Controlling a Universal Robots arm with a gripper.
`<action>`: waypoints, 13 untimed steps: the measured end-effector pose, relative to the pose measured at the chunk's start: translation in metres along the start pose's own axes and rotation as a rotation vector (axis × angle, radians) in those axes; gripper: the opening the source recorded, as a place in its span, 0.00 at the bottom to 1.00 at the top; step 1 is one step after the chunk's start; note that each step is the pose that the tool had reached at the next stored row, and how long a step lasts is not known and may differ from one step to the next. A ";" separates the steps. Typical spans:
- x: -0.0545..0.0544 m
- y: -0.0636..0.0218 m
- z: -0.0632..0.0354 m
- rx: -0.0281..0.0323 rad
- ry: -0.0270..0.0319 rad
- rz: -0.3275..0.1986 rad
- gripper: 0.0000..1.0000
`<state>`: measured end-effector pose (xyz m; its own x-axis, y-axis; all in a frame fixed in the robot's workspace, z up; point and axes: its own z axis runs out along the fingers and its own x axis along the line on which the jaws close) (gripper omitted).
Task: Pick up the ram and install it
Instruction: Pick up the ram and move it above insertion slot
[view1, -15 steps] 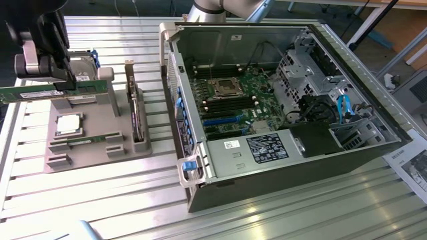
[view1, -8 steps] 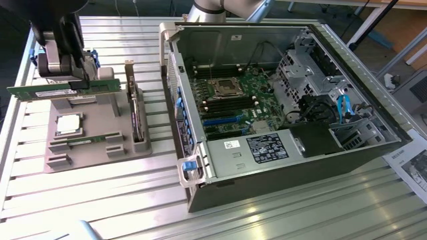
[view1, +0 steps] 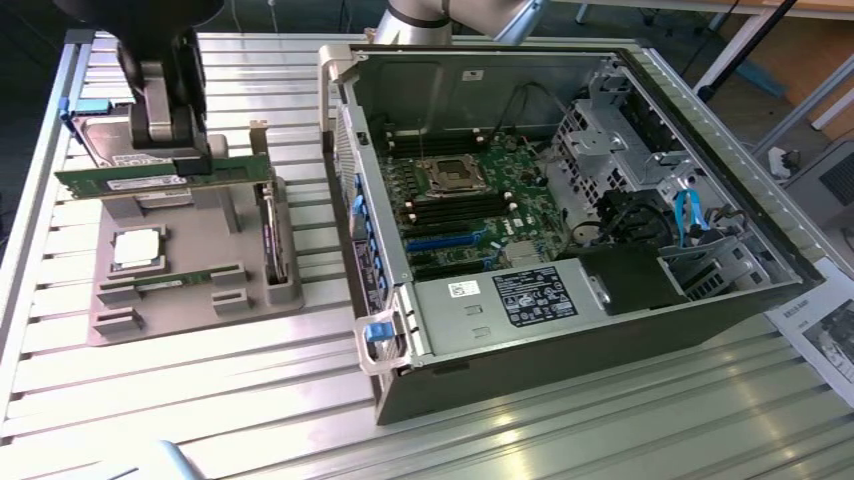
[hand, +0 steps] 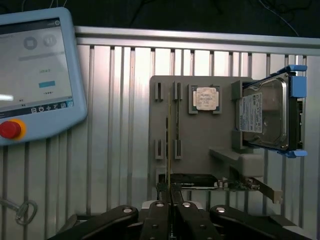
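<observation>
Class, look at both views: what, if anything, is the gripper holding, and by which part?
The gripper is shut on the ram, pinching its two flat faces near mid-length, at the upper long edge.

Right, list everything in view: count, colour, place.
long thin green ram stick: two, green, one gripped above the holder, one in the holder's slots
grey plastic holder: one, grey, on the table
square silver processor chip: one, silver, in the holder
blue-framed metal hard drive: one, silver, on the holder
open dark computer case: one, black, exterior view's right
pale blue teach pendant: one, blue, at the table's edge
slatted aluminium table: one, silver, beneath the holder
pincer: one, dark, shut on the ram stick
</observation>
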<state>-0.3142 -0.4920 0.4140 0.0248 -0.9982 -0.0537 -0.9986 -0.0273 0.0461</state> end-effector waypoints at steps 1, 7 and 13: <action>0.000 -0.0032 -0.0003 -0.0007 0.0000 0.000 0.12; 0.000 -0.0208 -0.0020 -0.0044 -0.0001 0.000 0.12; 0.001 -0.0368 -0.0041 -0.0082 -0.0002 0.000 0.12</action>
<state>-0.2772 -0.4920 0.4163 0.0244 -0.9983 -0.0538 -0.9981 -0.0273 0.0544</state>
